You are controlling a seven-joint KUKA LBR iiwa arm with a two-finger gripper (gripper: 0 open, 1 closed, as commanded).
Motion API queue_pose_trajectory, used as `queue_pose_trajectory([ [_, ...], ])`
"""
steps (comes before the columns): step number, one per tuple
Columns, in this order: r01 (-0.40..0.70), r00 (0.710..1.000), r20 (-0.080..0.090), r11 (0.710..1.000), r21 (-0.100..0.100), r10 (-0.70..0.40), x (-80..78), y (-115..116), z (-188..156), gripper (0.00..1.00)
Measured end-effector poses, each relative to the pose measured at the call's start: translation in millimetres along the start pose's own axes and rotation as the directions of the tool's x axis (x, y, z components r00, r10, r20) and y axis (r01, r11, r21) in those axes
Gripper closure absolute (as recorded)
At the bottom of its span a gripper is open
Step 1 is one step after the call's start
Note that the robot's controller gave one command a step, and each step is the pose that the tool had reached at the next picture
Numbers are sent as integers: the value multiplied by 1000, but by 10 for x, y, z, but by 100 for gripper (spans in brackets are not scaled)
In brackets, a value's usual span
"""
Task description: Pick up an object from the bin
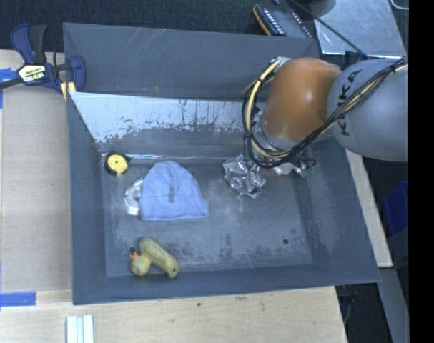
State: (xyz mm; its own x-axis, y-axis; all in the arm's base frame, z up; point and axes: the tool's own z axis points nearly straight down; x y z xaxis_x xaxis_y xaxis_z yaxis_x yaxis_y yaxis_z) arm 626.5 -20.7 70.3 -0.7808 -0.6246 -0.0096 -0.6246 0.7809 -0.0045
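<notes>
My gripper hangs below the orange wrist cover, low over bare floor of the bin, right of centre in the camera view. Spread or closed? I can't tell from here, and I see nothing in it.

Nearest thing is the pale blue cloth cap. It lies near, to the view's left and about level with the gripper, and a whitish piece peeks out at its far edge. Further left there's a small yellow round thing. An olive-yellow duck-like toy sits by the front wall, well apart. I reckon any pick means travelling left.
</notes>
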Motion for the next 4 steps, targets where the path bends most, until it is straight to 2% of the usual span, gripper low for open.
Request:
queue_pose_trajectory([
  [2,-1,1000,-5,1000,-4,1,13,12,-160,100],
  [4,-2,1000,1,1000,1,2,-4,-3,-408,100],
])
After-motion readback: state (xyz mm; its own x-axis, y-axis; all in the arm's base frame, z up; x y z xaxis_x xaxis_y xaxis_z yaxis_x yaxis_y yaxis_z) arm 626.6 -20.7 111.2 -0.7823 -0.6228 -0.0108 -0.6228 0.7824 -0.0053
